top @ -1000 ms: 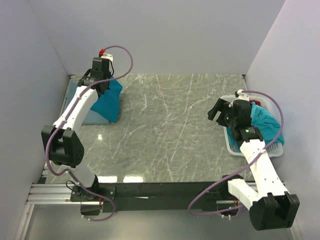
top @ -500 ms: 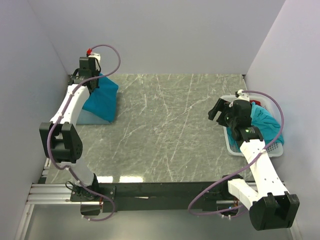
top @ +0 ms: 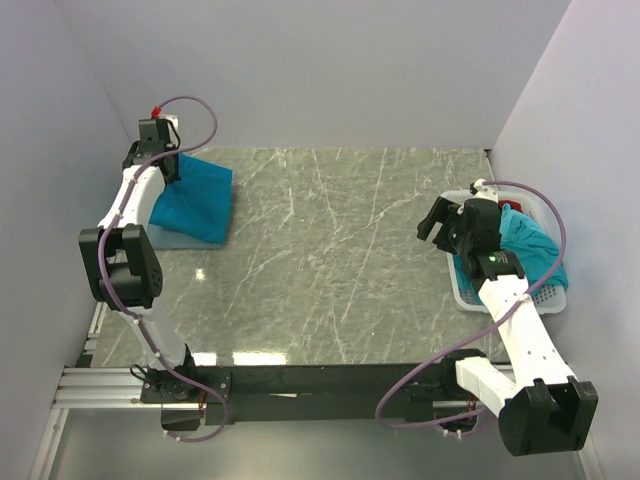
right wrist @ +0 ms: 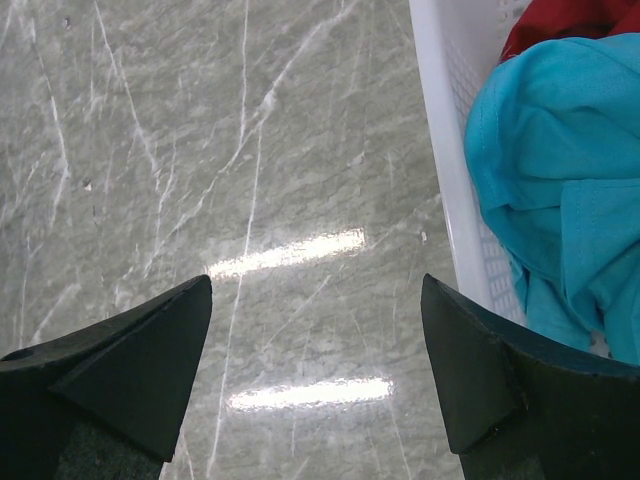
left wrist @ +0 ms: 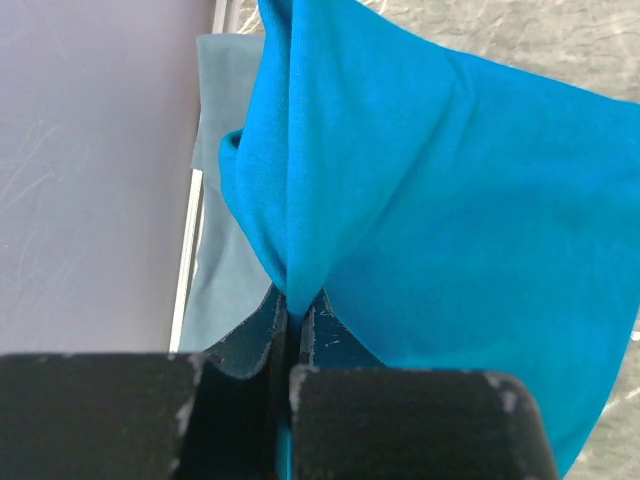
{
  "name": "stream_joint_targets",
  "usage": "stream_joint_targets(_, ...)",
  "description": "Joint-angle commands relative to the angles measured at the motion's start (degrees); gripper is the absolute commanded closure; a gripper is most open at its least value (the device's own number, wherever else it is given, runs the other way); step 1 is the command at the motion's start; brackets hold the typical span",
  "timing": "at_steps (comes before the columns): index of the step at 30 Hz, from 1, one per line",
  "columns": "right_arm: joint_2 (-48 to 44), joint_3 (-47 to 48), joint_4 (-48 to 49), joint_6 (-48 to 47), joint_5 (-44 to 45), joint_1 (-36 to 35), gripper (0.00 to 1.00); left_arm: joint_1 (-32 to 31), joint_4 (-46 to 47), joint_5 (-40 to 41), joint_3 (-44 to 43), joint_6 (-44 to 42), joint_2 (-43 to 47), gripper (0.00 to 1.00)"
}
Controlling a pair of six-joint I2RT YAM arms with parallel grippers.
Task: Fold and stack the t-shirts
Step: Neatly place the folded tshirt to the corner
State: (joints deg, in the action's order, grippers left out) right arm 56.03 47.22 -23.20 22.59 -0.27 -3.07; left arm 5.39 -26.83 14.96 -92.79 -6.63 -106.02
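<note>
The left wrist and top external views show left fingers [left wrist: 250, 345] pinching teal t-shirt [left wrist: 450, 200]; right fingers [right wrist: 130, 370] gape empty.

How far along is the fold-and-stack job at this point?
Done: one grey-blue shirt lies flat on the table, far left. In hand: the left gripper is shut on a teal shirt partly over it. Left: a second teal shirt and a red shirt sit in the white basket, beside the open right gripper.

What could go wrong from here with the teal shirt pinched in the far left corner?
1. The left fingers pinch only a narrow fold of the teal t-shirt, so it might slip free.
2. It drapes bunched over the grey-blue shirt, so it may land creased or off the stack.
</note>
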Motion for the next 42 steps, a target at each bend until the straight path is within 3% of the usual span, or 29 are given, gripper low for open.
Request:
stream_joint_targets(1, 0.0, 0.2, 1.5, -0.9, 1.5, 0.3, 0.09, 0.9, 4.1, 0.2, 0.8, 0.3, 1.1, 1.0)
stream_joint_targets(11, -0.2, 0.2, 1.4, -1.0, 1.7, 0.3, 0.09, 3.1, 6.3, 0.2, 3.0, 2.9, -1.5, 1.0)
stream_joint_targets(17, 0.0, 0.4, 1.1, -1.1, 1.9, 0.3, 0.09, 3.3, 8.0, 6.3, 2.7, 3.7, -3.7, 1.0)
stream_joint_targets(35, 0.3, 0.9, 0.9, -1.4, 3.3, 0.3, 0.09, 4.2, 15.2, 9.0, 4.3, 4.5, -6.7, 0.99)
stream_joint_targets(36, 0.4, 0.9, 0.9, -1.3, 3.3, 0.3, 0.09, 4.3, 15.6, 10.0, 4.5, 5.0, -6.6, 0.98)
stream_joint_targets(39, 0.8, 1.1, 0.8, -1.3, 3.0, 0.3, 0.09, 4.2, 16.8, 16.6, 4.2, 8.5, -6.7, 0.79)
stream_joint_targets(41, 1.2, 1.1, 0.8, -1.2, 3.0, 0.3, 0.09, 4.2, 18.9, 19.7, 5.2, 9.8, -5.2, 0.66)
stream_joint_targets(42, 1.3, 1.1, 0.8, -1.1, 3.0, 0.3, 0.09, 4.2, 19.5, 19.6, 5.8, 10.7, -4.3, 0.54)
